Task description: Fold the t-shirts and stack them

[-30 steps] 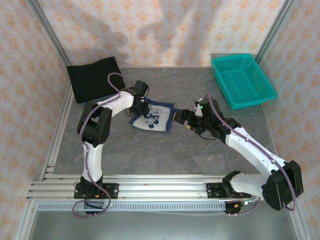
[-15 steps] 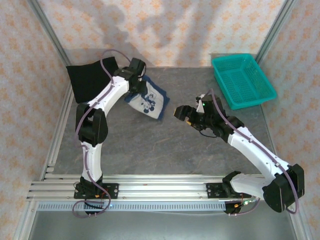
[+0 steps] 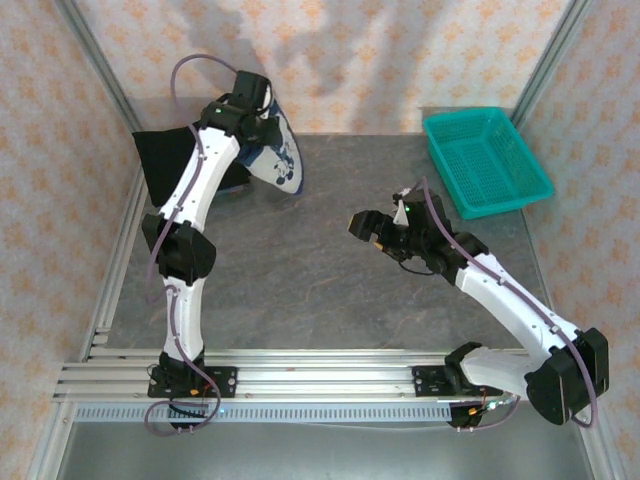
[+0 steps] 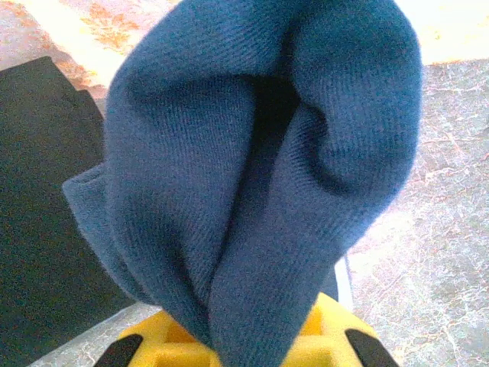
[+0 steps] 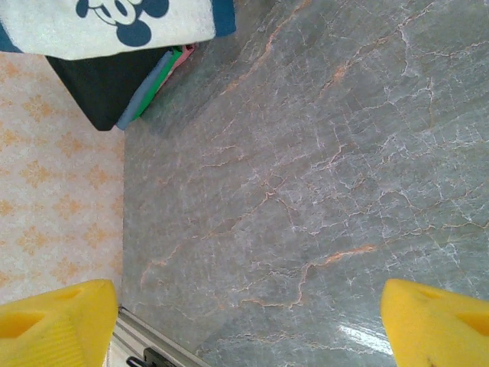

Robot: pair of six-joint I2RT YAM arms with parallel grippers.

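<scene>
**Navy T-Shirt Held at Upper Left, Beside the Black T-Shirt**

The grey marbled table (image 3: 330, 290) is enclosed by patterned walls. At the upper left of the overhead frame, the left gripper (image 3: 262, 122) has its jaws pressed together on a bunched fold of the navy t-shirt (image 3: 282, 160). The garment hangs from the jaws, mouse print outward, at the right edge of the folded black t-shirt (image 3: 165, 165) in the upper-left corner. The right gripper (image 3: 358, 225), right of centre, has its jaws spread wide and empty over bare table. The teal basket (image 3: 487, 160) sits at upper right.
</scene>
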